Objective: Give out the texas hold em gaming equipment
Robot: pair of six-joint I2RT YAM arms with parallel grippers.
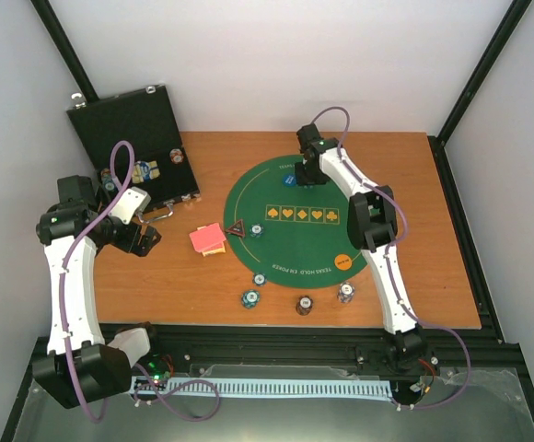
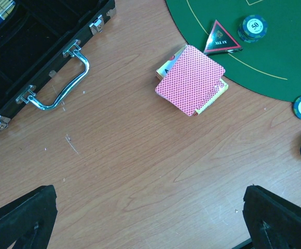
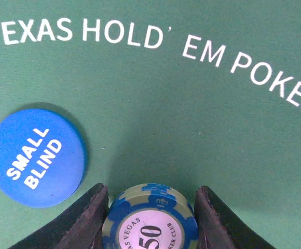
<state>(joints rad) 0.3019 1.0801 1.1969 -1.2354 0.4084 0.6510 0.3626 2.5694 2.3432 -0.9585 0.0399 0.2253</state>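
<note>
My right gripper (image 1: 306,175) is at the far side of the green mat, shut on a blue striped-edge 50 poker chip (image 3: 150,225) that rests on the felt between its fingers (image 3: 91,212). The blue SMALL BLIND button (image 3: 37,157) lies just left of it. My left gripper (image 2: 149,207) is open and empty over bare wood, near the case handle. A stack of red-backed cards (image 2: 191,79) lies left of the mat, with the black red-edged ALL IN triangle (image 2: 221,39) and a chip (image 2: 252,28) beside it. The orange button (image 1: 343,261) sits on the mat's near right.
The green felt mat (image 1: 295,239) covers the table's middle. The open black case (image 1: 129,138) stands at the far left, its metal handle (image 2: 62,88) facing my left gripper. Several chips lie along the mat's near edge (image 1: 249,298), (image 1: 304,305), (image 1: 345,293).
</note>
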